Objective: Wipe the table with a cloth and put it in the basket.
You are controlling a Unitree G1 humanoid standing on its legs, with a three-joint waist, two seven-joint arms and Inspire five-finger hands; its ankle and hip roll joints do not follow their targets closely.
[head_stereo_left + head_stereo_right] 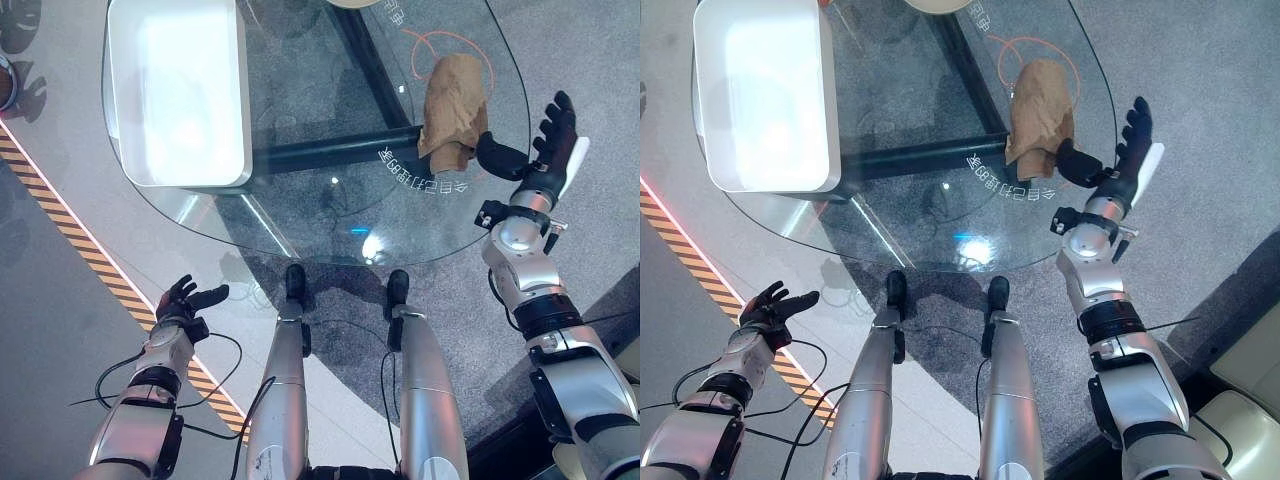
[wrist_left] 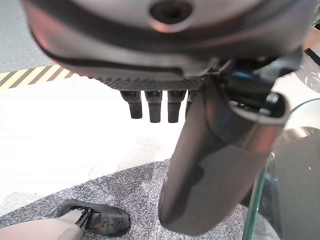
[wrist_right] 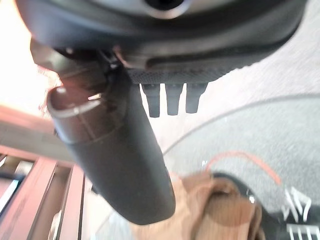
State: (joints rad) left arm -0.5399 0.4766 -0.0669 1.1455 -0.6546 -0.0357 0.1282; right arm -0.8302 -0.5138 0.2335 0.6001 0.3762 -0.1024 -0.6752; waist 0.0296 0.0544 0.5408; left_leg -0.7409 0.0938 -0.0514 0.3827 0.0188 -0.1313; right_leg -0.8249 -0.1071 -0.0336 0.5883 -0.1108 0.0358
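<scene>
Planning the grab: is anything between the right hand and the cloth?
Nothing visible. The right hand is open beside the cloth on the glass table, its thumb almost at the cloth's edge.

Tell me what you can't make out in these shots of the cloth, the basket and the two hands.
- White basket: its far end is cut off by the top edge of both eye views, and glare washes out its inside.
- Brown cloth: in the right wrist view the right hand's thumb covers part of it.
- Whether that thumb touches the cloth: cannot tell.
- Left hand: its fingertips are visible in the eye views.
</scene>
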